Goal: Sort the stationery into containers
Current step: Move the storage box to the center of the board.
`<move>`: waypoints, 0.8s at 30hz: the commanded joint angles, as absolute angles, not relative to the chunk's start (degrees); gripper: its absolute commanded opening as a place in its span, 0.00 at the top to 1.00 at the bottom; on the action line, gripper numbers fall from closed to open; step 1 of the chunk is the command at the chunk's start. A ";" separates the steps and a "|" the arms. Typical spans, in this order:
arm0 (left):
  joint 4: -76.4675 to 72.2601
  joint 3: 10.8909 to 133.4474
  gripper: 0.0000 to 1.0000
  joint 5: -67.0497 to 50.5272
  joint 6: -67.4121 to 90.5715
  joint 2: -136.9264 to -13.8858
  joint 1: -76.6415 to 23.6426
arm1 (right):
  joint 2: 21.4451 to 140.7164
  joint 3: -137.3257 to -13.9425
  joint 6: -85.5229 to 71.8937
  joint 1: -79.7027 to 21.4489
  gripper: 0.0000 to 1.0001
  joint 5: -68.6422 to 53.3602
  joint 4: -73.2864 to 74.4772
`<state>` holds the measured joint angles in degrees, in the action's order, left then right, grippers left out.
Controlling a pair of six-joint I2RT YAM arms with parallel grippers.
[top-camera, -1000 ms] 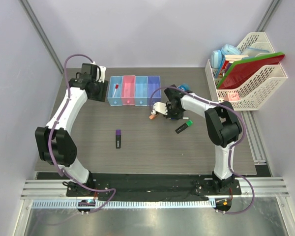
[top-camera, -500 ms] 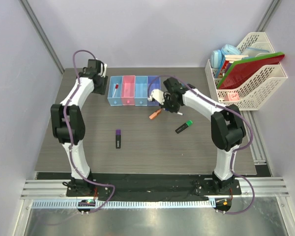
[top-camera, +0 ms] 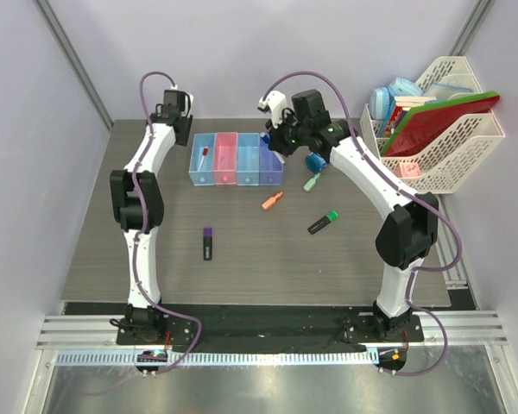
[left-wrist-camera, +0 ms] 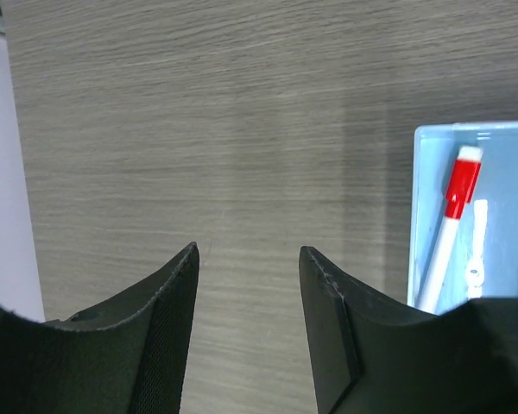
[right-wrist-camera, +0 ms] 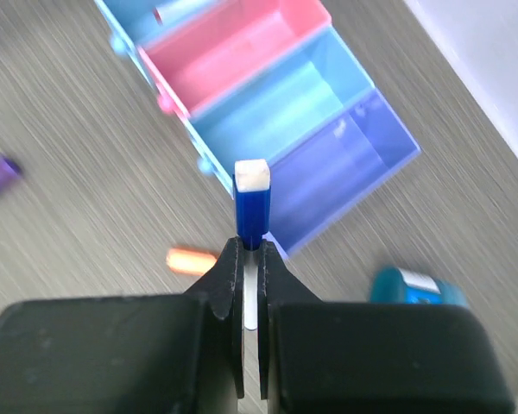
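The containers (top-camera: pixel 236 159) are a joined row of four bins: light blue, pink, light blue, purple-blue. A red-capped pen (top-camera: pixel 204 157) lies in the leftmost bin and also shows in the left wrist view (left-wrist-camera: pixel 453 220). My right gripper (top-camera: pixel 271 141) is shut on a blue-capped white pen (right-wrist-camera: pixel 251 207) and holds it above the near edge of the purple-blue bin (right-wrist-camera: pixel 341 164). My left gripper (top-camera: pixel 180 134) is open and empty over bare table left of the row. On the table lie an orange bit (top-camera: pixel 272 200), a pale-green bit (top-camera: pixel 312 182), a green highlighter (top-camera: pixel 323 222), a purple highlighter (top-camera: pixel 207 243) and a blue roll (top-camera: pixel 315 161).
A big white lattice file rack (top-camera: pixel 449 142) with red and green folders stands at the back right. The back wall runs close behind the bins. The dark table's (top-camera: pixel 155 259) left edge lies close to my left gripper.
My right gripper has lifted the blue-capped pen off the table and carried it back and left to the purple-blue bin. My left arm has stretched further toward the back wall.
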<state>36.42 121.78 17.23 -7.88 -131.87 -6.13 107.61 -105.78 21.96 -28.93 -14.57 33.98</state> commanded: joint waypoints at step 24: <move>36.47 117.69 0.51 14.86 -8.00 -132.63 -13.62 | 123.48 -121.38 -9.49 -29.35 0.99 -37.35 15.38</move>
<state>36.86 118.21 17.52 -9.91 -136.51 -11.16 123.28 -117.69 -6.92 -29.08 -34.26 19.07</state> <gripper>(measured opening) 0.490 0.055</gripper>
